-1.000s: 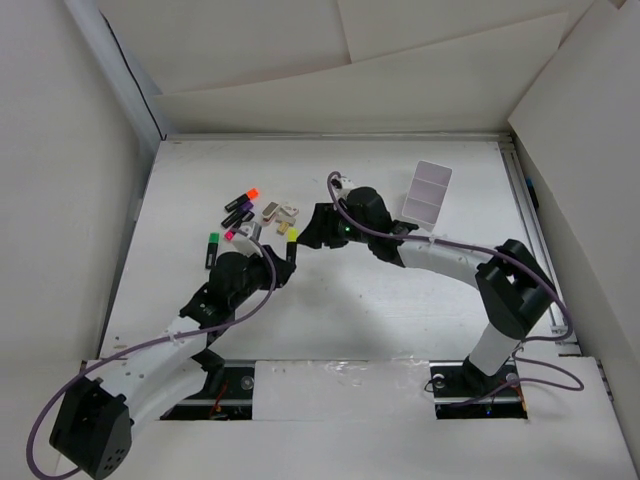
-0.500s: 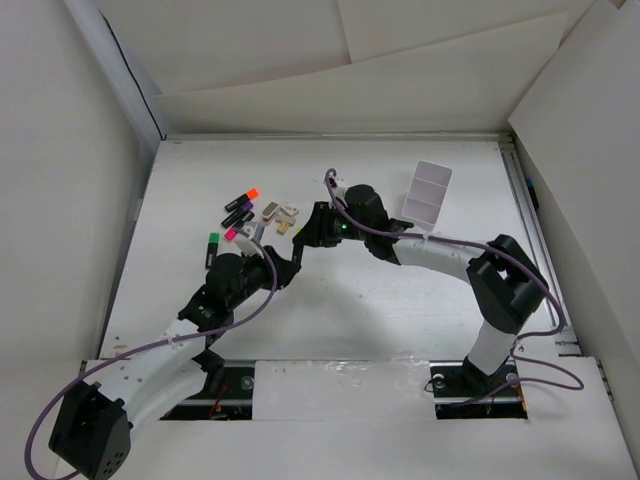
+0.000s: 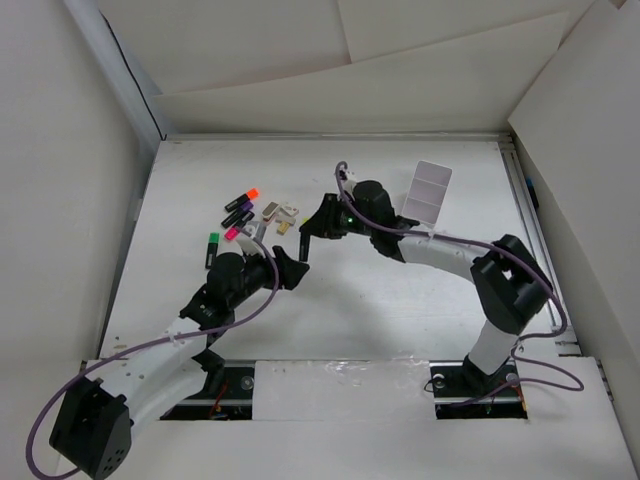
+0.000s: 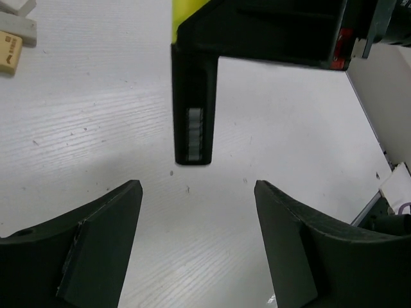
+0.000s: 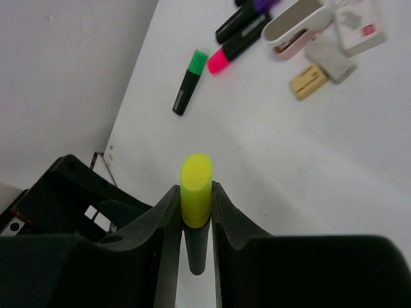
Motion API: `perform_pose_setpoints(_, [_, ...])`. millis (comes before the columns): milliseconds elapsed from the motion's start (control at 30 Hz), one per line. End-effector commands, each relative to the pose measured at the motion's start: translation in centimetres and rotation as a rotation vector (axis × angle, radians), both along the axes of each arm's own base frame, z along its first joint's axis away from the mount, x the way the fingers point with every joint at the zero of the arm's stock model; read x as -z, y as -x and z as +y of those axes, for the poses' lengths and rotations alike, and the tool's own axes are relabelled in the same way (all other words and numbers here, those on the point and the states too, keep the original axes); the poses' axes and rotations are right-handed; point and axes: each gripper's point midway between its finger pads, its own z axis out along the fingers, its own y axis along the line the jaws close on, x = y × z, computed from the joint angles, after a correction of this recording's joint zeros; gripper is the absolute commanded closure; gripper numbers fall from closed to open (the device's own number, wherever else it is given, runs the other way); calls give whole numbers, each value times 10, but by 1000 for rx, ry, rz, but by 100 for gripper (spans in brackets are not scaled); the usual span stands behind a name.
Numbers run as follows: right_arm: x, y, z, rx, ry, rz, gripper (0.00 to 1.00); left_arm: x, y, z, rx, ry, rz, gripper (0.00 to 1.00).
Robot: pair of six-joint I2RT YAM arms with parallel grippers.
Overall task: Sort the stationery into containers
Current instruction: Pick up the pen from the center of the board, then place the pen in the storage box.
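My right gripper (image 5: 196, 192) is shut on a black marker with a yellow cap (image 5: 196, 183), cap toward the camera. In the left wrist view that marker (image 4: 192, 122) hangs just beyond my left gripper (image 4: 196, 212), which is open with only bare table between its fingers. From above, the two grippers meet at mid table, left gripper (image 3: 287, 268) just below the right gripper (image 3: 305, 238). More stationery lies at upper left: an orange-capped marker (image 3: 243, 197), a purple one (image 3: 238, 214), a pink one (image 3: 232, 233) and a green one (image 3: 213, 245). The white container (image 3: 428, 192) sits at the back right.
Pale pieces (image 3: 280, 212) lie beside the markers: a white case (image 5: 295, 25) and a tan eraser (image 5: 308, 81). White cardboard walls (image 3: 60, 200) enclose the table on the left, back and right. A metal rail (image 3: 525, 210) runs along the right edge.
My left gripper opened and let go of the yellow-capped marker, drawing back a little. My right gripper closed on that marker and now holds it alone.
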Motion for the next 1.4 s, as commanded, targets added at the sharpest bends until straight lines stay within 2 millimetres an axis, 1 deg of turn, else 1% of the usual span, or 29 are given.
perform_pose_setpoints(0, [-52, -32, -30, 123, -63, -144, 93, -26, -8, -2, -16, 43, -78, 32])
perform_pose_setpoints(33, [-57, -51, -50, 194, -56, -153, 93, -26, -11, 1, -43, 48, -74, 32])
perform_pose_setpoints(67, [-69, -59, -65, 238, -57, -183, 94, -33, -13, 3, -58, 59, -97, 32])
perform_pose_setpoints(133, [-76, -84, -102, 391, -16, -210, 94, -33, -21, 11, -128, 64, -93, 32])
perform_pose_setpoints(167, [-81, -103, -134, 485, 7, -232, 96, -31, -23, 13, -151, 67, -79, 32])
perform_pose_setpoints(200, [-96, -112, -156, 566, 9, -269, 96, -22, -25, 16, -172, 44, -54, 32])
perform_pose_setpoints(233, [-99, -127, -189, 724, 58, -294, 96, -10, -29, 21, -213, 22, -17, 32])
perform_pose_setpoints(267, [-103, -139, -220, 835, 86, -313, 96, -9, -32, 23, -229, 10, -9, 32])
perform_pose_setpoints(333, [-111, -152, -262, 1016, 144, -339, 94, -1, -33, 23, -248, 11, 25, 32])
perform_pose_setpoints(367, [-110, -158, -289, 1137, 187, -346, 94, 6, -35, 25, -259, -5, 42, 32])
perform_pose_setpoints(400, [-108, -169, -310, 1204, 208, -341, 94, 9, -35, 24, -259, -3, 38, 32])
perform_pose_setpoints(433, [-106, -174, -321, 1241, 234, -344, 94, 6, -37, 24, -259, 5, 28, 32])
perform_pose_setpoints(467, [-104, -179, -331, 1276, 256, -344, 94, 15, -36, 26, -269, -9, 41, 32])
perform_pose_setpoints(500, [-102, -184, -348, 1331, 288, -345, 94, 21, -35, 27, -269, -15, 49, 32])
perform_pose_setpoints(533, [-98, -195, -347, 1335, 311, -347, 94, 16, -37, 25, -269, -1, 31, 32])
perform_pose_setpoints(567, [-93, -199, -356, 1348, 359, -347, 94, 25, -35, 27, -266, -24, 44, 32])
perform_pose_setpoints(700, [-82, -217, -367, 1401, 467, -357, 94, 30, -36, 27, -260, -42, 34, 33])
perform_pose_setpoints(733, [-82, -219, -372, 1434, 479, -356, 94, 34, -34, 28, -260, -48, 41, 33])
perform_pose_setpoints(800, [-73, -221, -373, 1433, 515, -345, 96, 32, -35, 28, -260, -42, 34, 33])
perform_pose_setpoints(833, [-73, -220, -380, 1450, 521, -343, 96, 32, -35, 28, -257, -51, 28, 33])
perform_pose_setpoints(867, [-77, -222, -379, 1453, 513, -348, 96, 32, -35, 28, -257, -51, 28, 33])
perform_pose_setpoints(900, [-72, -223, -379, 1450, 522, -342, 96, 29, -36, 28, -257, -43, 18, 33])
perform_pose_setpoints(1033, [-66, -224, -379, 1446, 531, -335, 96, 29, -37, 29, -266, -45, 17, 33])
perform_pose_setpoints(1067, [-60, -221, -376, 1450, 548, -329, 96, 30, -38, 30, -274, -48, 15, 33])
perform_pose_setpoints(1100, [-56, -222, -376, 1447, 556, -324, 94, 35, -39, 33, -289, -64, 28, 33])
perform_pose_setpoints(1200, [-42, -213, -368, 1439, 575, -306, 76, 37, -42, 40, -343, -67, 49, 33])
perform_pose_setpoints(1233, [-50, -209, -364, 1436, 560, -316, 66, 38, -42, 43, -358, -82, 60, 33])
perform_pose_setpoints(1267, [-49, -206, -365, 1438, 554, -311, 63, 41, -42, 46, -383, -75, 85, 33])
perform_pose_setpoints(1367, [-58, -199, -361, 1433, 537, -323, 53, 36, -45, 56, -453, -72, 92, 33])
